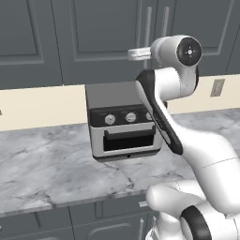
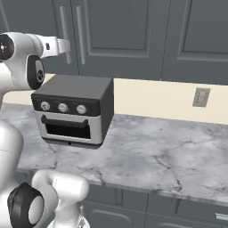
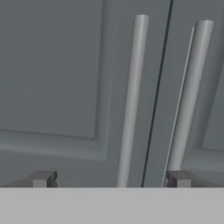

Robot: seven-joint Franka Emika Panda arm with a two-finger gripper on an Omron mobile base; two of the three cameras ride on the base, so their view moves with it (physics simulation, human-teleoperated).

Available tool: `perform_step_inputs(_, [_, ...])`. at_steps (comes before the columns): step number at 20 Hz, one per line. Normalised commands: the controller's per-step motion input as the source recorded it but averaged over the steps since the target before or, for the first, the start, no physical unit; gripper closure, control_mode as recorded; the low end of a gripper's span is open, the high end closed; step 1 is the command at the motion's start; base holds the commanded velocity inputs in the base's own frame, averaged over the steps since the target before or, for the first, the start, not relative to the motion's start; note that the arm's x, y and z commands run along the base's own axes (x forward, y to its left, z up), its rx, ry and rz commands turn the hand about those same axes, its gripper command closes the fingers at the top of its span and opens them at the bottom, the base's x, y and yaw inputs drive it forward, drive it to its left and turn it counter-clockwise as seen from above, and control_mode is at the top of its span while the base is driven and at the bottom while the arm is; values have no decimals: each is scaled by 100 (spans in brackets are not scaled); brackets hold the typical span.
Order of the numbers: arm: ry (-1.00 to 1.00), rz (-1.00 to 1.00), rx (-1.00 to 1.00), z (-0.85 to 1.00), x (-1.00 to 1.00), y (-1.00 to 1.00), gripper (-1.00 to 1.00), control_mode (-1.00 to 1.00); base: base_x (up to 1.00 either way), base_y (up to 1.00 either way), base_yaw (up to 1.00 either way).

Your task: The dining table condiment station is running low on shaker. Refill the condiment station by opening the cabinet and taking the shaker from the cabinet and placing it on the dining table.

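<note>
**A:** What sits furthest left?

**B:** The dark grey wall cabinet with recessed-panel doors (image 1: 93, 37), running along the far wall above a cream backsplash. Both doors in front of the arm are closed. Below it lies the grey-white veined marble counter (image 1: 47, 164), with low dark grey drawer fronts (image 1: 56, 222) along its near edge.

**A:** And on the counter?

**B:** A boxy silver and black toaster oven with three round knobs (image 1: 123, 123), standing against the far wall with its door shut.

**A:** Where is the tool?

**B:** The white arm's two-finger gripper (image 3: 111, 178) is raised to the cabinet doors, above the toaster oven. Its two dark finger tips (image 3: 41, 178) stand spread wide apart, pinching nothing. Between them, in the hand view, rises the long vertical metal bar handle of the left door (image 3: 133, 100). The matching bar handle of the right door (image 3: 189, 96) stands just beside the right tip, past the dark seam where the doors meet. Whether a tip touches either bar, I cannot tell.

**A:** Anything further right?

**B:** A small grey wall outlet plate (image 2: 201, 97) on the backsplash, well apart from the oven.

**A:** And the shaker?

**B:** I cannot say where it is; the cabinet doors are shut.
</note>
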Motion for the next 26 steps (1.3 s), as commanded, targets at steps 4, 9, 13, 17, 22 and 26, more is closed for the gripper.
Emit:
perform_step_inputs(4, [0,0,0,0,57,-3,-100,-100,0,0,0])
perform_step_inputs(9, [0,0,0,0,67,0,-100,-100,0,0,0])
perform_step_inputs(13, [0,0,0,0,72,0,-100,-100,0,0,0])
perform_step_inputs(17, [0,0,0,-1,62,0,-100,-100,0,0,0])
perform_step_inputs(22, [0,0,1,-2,52,-1,-100,-100,0,0,0])
perform_step_inputs(26, [0,0,0,0,5,0,100,-100,0,0,0])
